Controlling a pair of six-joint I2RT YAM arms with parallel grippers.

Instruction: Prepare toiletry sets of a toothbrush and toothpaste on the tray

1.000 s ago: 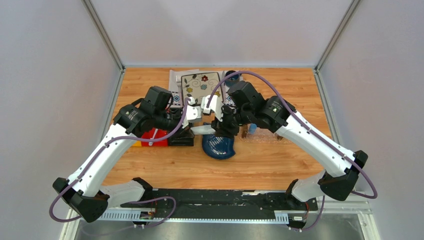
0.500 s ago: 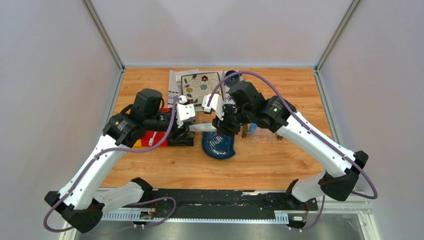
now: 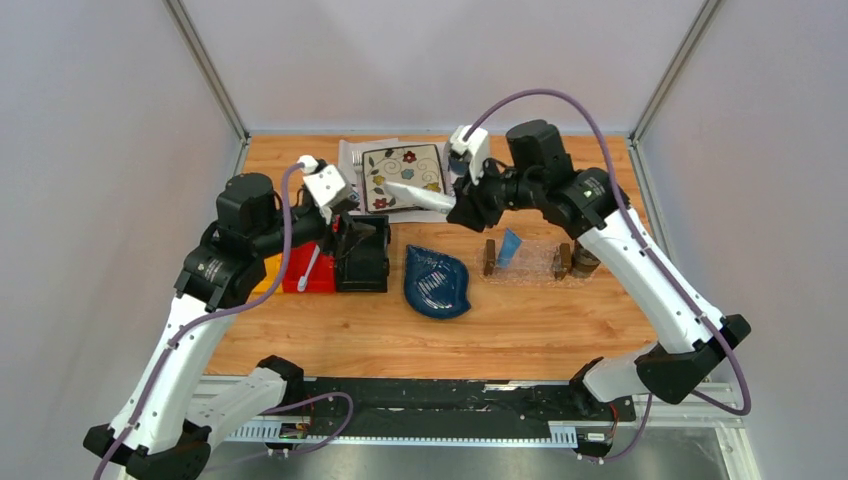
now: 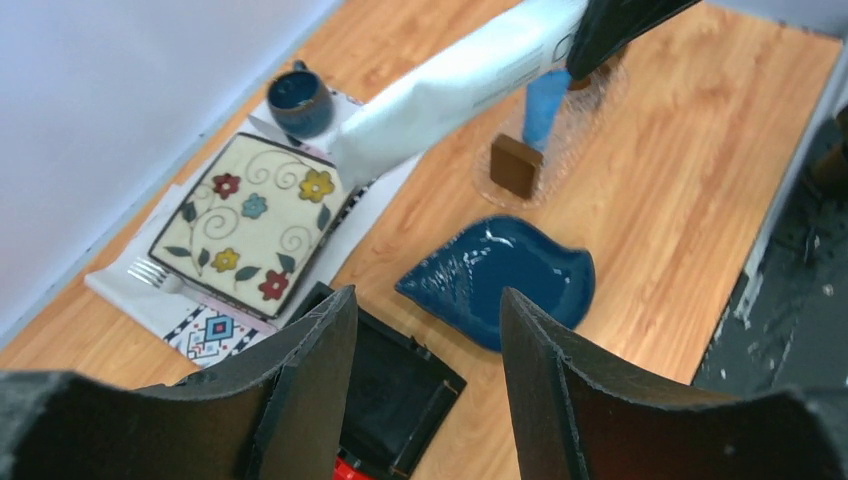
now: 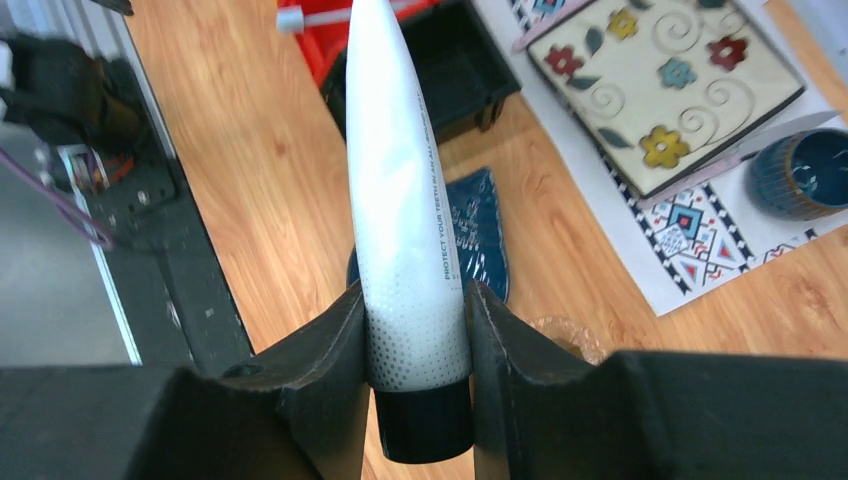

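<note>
The white-grey toothpaste hangs in the air over the flowered plate, and my right gripper is shut on it just above its black cap. The light blue toothpaste leans in the clear tray with its brown end blocks. The toothbrush lies in the red bin. My left gripper is open and empty above the black bin.
A black bin stands beside the red bin. A dark blue leaf-shaped dish lies mid-table. At the back are a flowered plate on a placemat, a fork and a blue cup.
My left gripper opened, let go of the white-grey toothpaste and drew back left over the black bin. My right gripper carried the tube up and toward the back.
</note>
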